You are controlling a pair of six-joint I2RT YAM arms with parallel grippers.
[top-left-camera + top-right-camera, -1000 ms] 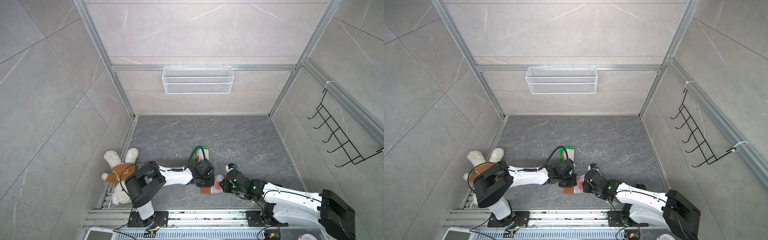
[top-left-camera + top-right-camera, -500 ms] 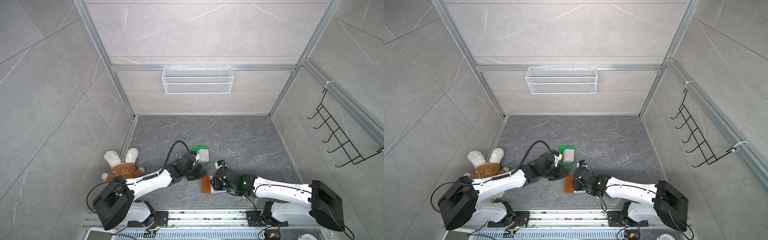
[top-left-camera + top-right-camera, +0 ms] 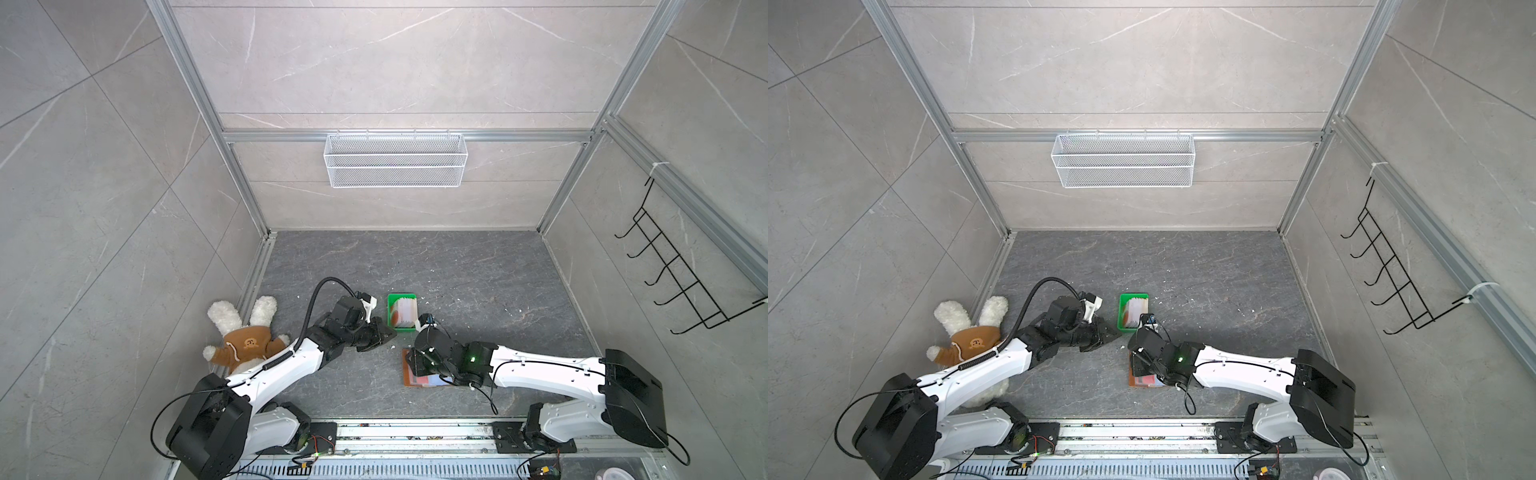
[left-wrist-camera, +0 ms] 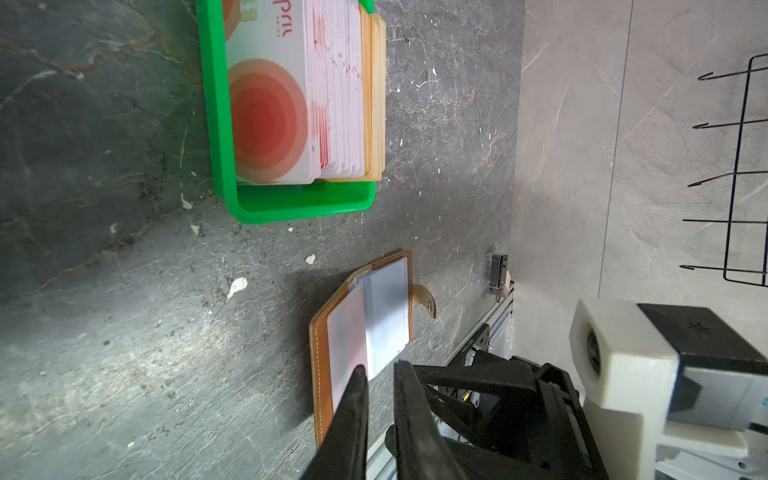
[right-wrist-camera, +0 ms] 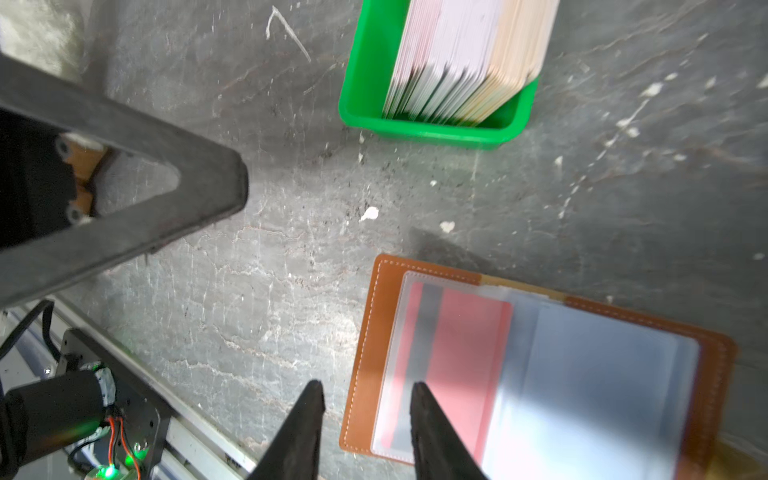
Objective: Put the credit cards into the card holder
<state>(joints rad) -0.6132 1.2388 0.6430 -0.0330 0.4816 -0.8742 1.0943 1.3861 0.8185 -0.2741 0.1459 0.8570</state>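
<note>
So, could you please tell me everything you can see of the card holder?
The card holder is a tan-brown leather booklet with pale stitching round its edge, lying open and flat on the grey floor, apart from the green tray. Clear bluish plastic sleeves fill the inside; one holds a red card with a dark stripe. A strap tab sticks out from one side. The right claw hangs open over one edge; contact cannot be told.

Two grippers: a left gripper [image 4: 380,368] and a right gripper [image 5: 366,385]. One card holder [image 5: 386,332] lies at the right gripper's tips, with one red card [image 5: 469,345] sleeved inside. Beyond both grippers is one green tray [image 3: 402,329], its credit cards [image 3: 404,311] too many to count. There is one plush toy [image 3: 245,336], one wire basket [image 3: 395,160] and one hook rack [image 3: 681,266].
</note>
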